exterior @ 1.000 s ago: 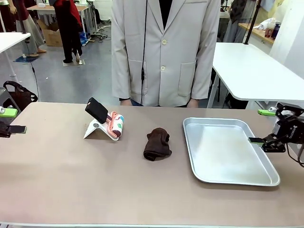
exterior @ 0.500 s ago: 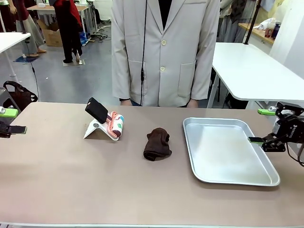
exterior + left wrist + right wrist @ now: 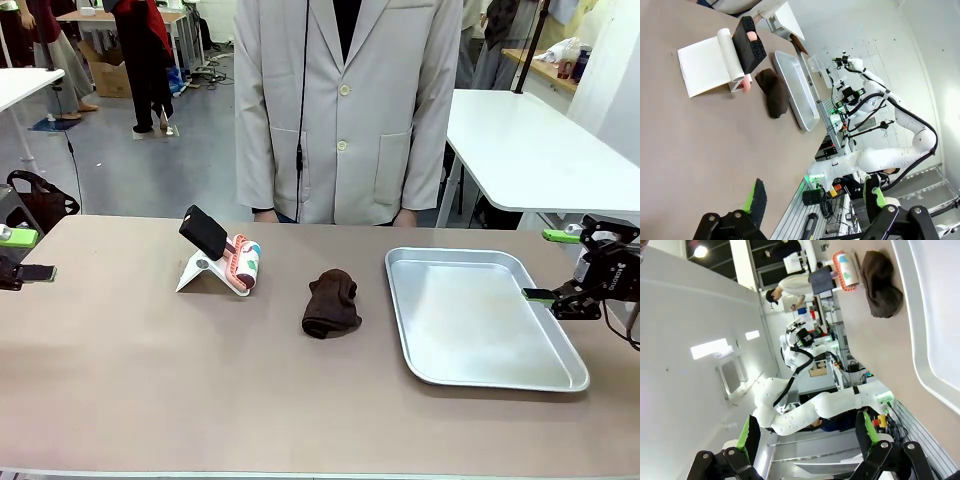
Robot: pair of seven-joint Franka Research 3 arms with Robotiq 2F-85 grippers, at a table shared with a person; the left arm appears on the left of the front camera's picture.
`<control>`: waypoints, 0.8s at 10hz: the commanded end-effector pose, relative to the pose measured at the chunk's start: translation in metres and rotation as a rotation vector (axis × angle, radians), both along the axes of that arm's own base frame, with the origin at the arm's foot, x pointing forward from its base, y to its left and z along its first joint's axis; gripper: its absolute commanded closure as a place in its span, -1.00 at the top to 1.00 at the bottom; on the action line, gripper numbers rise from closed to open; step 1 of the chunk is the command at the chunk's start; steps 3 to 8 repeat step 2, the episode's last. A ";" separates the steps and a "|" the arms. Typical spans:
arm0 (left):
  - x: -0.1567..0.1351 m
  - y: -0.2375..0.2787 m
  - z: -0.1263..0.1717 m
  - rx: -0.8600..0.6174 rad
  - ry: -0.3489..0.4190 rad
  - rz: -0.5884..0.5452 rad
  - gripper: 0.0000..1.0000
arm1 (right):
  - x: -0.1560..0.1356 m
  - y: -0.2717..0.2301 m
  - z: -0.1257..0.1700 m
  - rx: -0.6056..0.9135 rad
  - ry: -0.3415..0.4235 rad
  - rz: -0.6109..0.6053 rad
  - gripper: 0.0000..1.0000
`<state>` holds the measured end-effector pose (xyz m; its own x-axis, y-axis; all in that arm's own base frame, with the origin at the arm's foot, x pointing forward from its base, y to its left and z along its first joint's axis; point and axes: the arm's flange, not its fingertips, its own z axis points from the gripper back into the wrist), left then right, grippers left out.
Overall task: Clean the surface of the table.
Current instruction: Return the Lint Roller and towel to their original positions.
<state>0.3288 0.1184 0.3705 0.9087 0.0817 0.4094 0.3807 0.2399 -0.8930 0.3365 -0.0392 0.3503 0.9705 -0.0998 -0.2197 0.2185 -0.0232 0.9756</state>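
The taupe-brown table (image 3: pixel 200 380) spans the front view. Near its middle lies a crumpled dark brown cloth (image 3: pixel 330 303), which also appears in the left wrist view (image 3: pixel 774 92) and the right wrist view (image 3: pixel 882 282). My left gripper (image 3: pixel 25 254) hovers open at the table's left edge, far from the cloth, with nothing between its green-padded fingers (image 3: pixel 757 197). At the right edge, beside the tray, my right gripper (image 3: pixel 550 266) is open and empty too. The left wrist view has the left gripper (image 3: pixel 816 200) at its bottom edge, and the right wrist view has the right gripper (image 3: pixel 808 432) likewise.
A silver metal tray (image 3: pixel 470 320) lies right of the cloth. Left of the cloth, a white stand (image 3: pixel 205 272) props a black slab (image 3: pixel 204 231), with a pink-and-white roll (image 3: pixel 246 262) against it. A person in a beige jacket (image 3: pixel 345 110) stands at the far edge.
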 end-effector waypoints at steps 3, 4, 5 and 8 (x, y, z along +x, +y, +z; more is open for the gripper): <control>-0.003 -0.003 0.003 -0.005 0.008 0.015 1.00 | 0.000 0.000 0.006 0.004 0.015 0.000 1.00; -0.003 -0.003 0.003 -0.005 0.008 0.015 1.00 | 0.000 0.000 0.006 0.004 0.015 0.000 1.00; -0.003 -0.003 0.003 -0.005 0.008 0.015 1.00 | 0.000 0.000 0.006 0.004 0.015 0.000 1.00; -0.003 -0.003 0.003 -0.005 0.008 0.015 1.00 | 0.000 0.000 0.006 0.004 0.015 0.000 1.00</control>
